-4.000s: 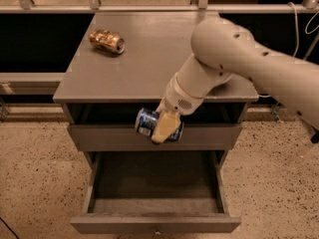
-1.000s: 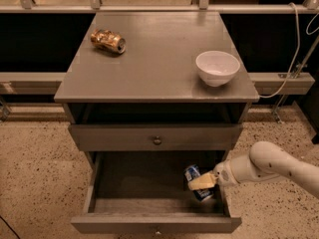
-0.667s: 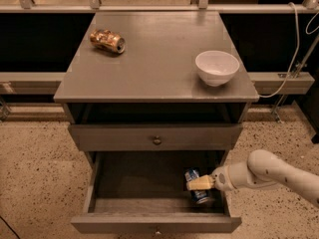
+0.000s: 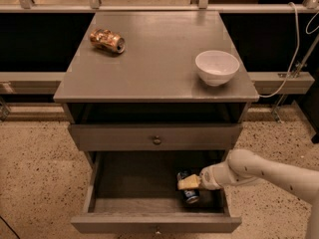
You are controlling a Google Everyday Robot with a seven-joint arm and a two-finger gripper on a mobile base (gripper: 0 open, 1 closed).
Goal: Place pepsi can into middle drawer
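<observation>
**My gripper down in the open drawer, at the blue can**

My gripper (image 4: 188, 182) sits inside the middle drawer (image 4: 149, 224), near its right wall, and lies across the pepsi can (image 4: 191, 195). The can is on its side on the drawer floor, one end toward the back and the other toward the front panel. I cannot tell whether my gripper is clamped on the can or only lying over it. My arm (image 4: 269, 172) comes in from the right, over the drawer's right edge.

By count: two cans, one bowl, two grey fronts. The drawer is pulled out and holds one thing, the pepsi can. Above it the upper front (image 4: 114, 137) is closed, with one round knob (image 4: 157, 140) at its middle.

On the cabinet top (image 4: 154, 68) a gold-brown can (image 4: 106, 40) lies on its side toward the far left, and a white bowl (image 4: 217, 67) stands upright toward the right edge, well apart from it. A pale cable (image 4: 295, 44) hangs to the cabinet's right. The floor (image 4: 35, 173) is speckled.
</observation>
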